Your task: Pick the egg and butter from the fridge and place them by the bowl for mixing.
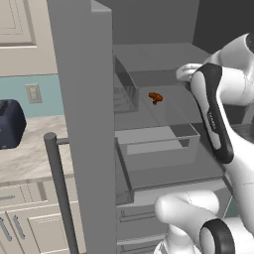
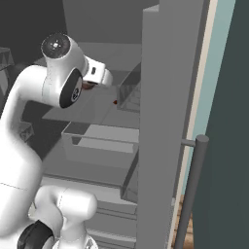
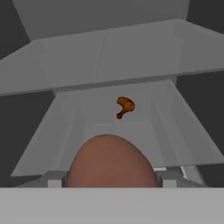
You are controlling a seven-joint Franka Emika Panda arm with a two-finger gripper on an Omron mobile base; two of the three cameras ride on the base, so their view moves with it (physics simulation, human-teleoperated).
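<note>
Filling the hand view at six o'clock, one egg (image 3: pixel 111 161) sits clamped between the gripper (image 3: pixel 109 178) fingertips, jaws about half open around it. At twelve o'clock beyond it, one orange-brown lumpy item (image 3: pixel 124 106) lies on a shelf (image 3: pixel 144 127) inside the fridge (image 1: pixel 87 124). No readable writing.

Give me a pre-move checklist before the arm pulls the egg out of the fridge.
1. Egg between the gripper fingers: ok, it sits close against the hand camera between them.
2. Firm grip: cannot tell, contact points are hidden.
3. Fridge door open for withdrawal: ok.
4. Orange-brown lumpy item clear of the hand: ok, it lies farther back on the shelf.
5. Butter located: cannot tell.
6. Bowl and drop spot located: cannot tell.
</note>
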